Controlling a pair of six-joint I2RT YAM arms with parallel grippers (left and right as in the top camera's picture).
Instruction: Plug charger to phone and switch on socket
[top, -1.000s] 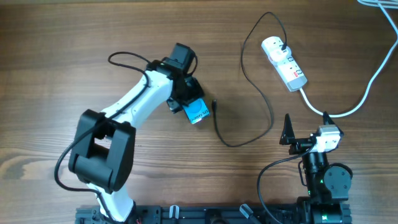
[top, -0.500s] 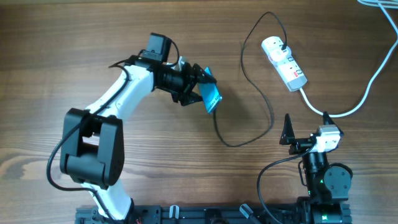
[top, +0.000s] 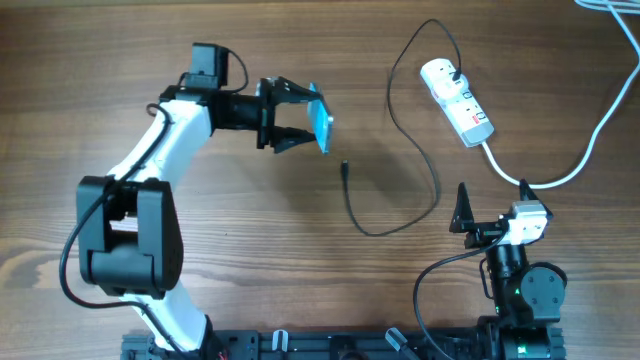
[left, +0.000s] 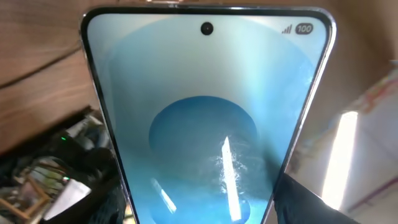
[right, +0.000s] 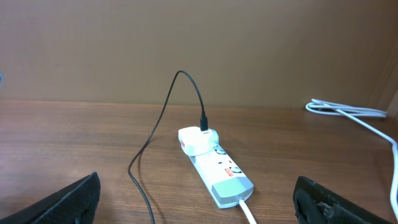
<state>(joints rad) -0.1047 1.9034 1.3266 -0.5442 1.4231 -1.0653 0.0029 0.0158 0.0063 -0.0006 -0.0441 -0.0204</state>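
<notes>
Left tool (top: 310, 122) clamps the phone (top: 321, 118) on edge; the wrist view cuts off its lower end. Charger (top: 345, 168) tip lies loose on the surface (top: 200, 300) at the phone's 5 o'clock. Socket (top: 457, 100) at 2 o'clock, switches too small to read. Right tool (right: 196, 180) gapes wide.

A brown wood-grain worktop (top: 520, 60) is filling the overhead view, its grain running from the left edge to the right edge. A thin white cable (top: 605, 8) is crossing the far right corner; from the right wrist it is showing as a doubled strand trailing off toward the right edge. A plain brown wall (right: 186, 37) is rising behind the far edge.
</notes>
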